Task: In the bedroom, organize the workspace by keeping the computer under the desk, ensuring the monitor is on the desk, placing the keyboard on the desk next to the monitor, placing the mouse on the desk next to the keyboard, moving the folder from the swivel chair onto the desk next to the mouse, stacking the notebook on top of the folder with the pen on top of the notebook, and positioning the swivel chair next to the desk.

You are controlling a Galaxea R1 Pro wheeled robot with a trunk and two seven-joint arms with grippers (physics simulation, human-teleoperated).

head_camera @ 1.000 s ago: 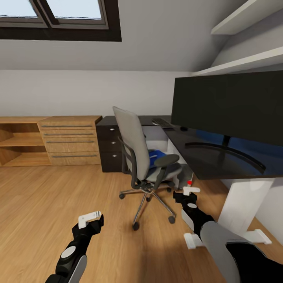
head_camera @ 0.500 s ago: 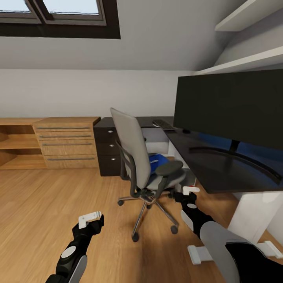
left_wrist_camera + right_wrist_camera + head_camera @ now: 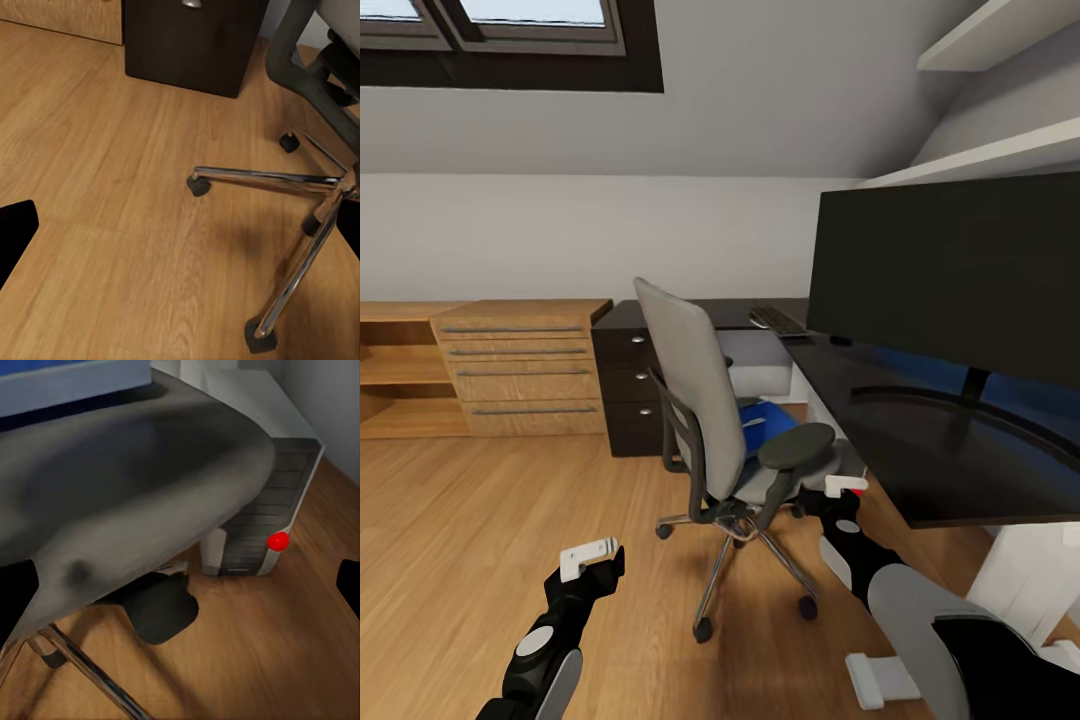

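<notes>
The swivel chair (image 3: 705,400) stands on the wood floor beside the black desk (image 3: 890,420), its back toward me. A blue folder (image 3: 768,420) lies on its seat. On the desk stand the wide black monitor (image 3: 960,270), the keyboard (image 3: 778,320) and, close by, the small mouse (image 3: 841,341). My left gripper (image 3: 590,557) hangs open over bare floor, left of the chair's chrome base (image 3: 300,187). My right gripper (image 3: 846,487) is open just beside the chair's right armrest. The computer (image 3: 262,442), with a red dot, sits behind the seat (image 3: 127,487). Notebook and pen are out of view.
A black drawer pedestal (image 3: 625,385) ends the desk's far wing, and a light wooden dresser (image 3: 520,365) with open shelves stands left of it. White desk legs (image 3: 1025,570) rise at the right. Open wood floor (image 3: 470,540) stretches to the left. Wall shelves (image 3: 1000,155) hang above the monitor.
The whole view has shifted: the camera has come closer to the chair and desk, which now look bigger. Both arms keep the same pose and both grippers stay open.
</notes>
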